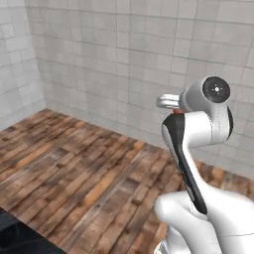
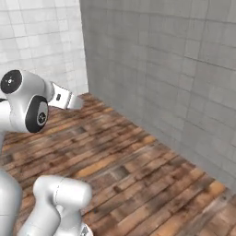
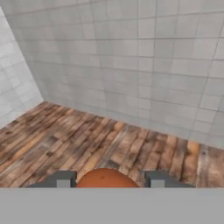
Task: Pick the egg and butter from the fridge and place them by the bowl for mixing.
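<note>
1. start nearest, in the hand view: the gripper (image 3: 107, 181) has its two grey fingertips (image 3: 61, 179) at 7 and 5 o'clock along the bottom, and the egg (image 3: 105, 178) sits between them as an orange-brown dome. you can read the jaws as clamped on the egg, partly apart because the egg fills the gap.
2. in the left base view the arm (image 1: 198, 144) rises from 5 o'clock, and a small orange-red speck shows at the wrist under the grey flange; i judge that to be the egg too, but it's too small to be sure.
3. in the right base view the arm's upper joint sits at 9 o'clock with the hand (image 2: 64, 98) reaching to the right. the fingers can't be made out there.
4. the hand is held level and high, looking out rather than down. that suits carrying, my guess: it holds the egg well above the floor while the base turns.
5. farther out lies the wooden floor (image 1: 74, 163), bare planks running to 12 o'clock.
6. farthest, the tiled wall (image 3: 131, 57) closes the room, with a corner at 10 o'clock in the hand view.
7. judging progress: egg in hand, not yet set down. you need the base to bring the bowl into sight before lowering.
</note>
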You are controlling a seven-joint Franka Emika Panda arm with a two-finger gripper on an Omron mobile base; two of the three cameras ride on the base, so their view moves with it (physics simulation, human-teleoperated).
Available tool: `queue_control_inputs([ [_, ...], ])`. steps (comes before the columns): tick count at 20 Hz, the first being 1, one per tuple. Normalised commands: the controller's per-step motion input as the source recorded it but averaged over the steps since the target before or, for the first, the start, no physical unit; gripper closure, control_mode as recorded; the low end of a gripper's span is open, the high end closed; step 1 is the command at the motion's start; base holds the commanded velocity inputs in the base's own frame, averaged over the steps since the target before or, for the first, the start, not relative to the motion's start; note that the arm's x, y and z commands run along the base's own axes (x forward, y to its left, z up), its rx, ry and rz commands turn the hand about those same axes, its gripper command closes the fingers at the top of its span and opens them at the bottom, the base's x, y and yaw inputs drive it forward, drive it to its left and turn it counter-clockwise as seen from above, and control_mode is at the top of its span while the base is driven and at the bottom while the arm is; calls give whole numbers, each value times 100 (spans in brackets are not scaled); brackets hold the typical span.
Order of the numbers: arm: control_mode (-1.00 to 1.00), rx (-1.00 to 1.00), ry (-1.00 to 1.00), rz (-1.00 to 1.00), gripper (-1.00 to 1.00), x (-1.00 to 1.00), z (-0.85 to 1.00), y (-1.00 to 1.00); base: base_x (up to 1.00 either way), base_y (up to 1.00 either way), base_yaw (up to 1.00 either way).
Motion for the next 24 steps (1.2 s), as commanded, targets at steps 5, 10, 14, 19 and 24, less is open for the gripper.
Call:
queue_control_inputs([
  [5, 100, 0, 0, 0, 100, 0, 0, 0, -8, 1, 92],
  [10, 100, 0, 0, 0, 100, 0, 0, 0, -17, 8, 79],
  [14, 100, 0, 0, 0, 100, 0, 0, 0, -11, 3, 69],
  [19, 100, 0, 0, 0, 100, 0, 0, 0, -1, 0, 13],
  [24, 100, 0, 0, 0, 100, 0, 0, 0, -12, -6, 44],
])
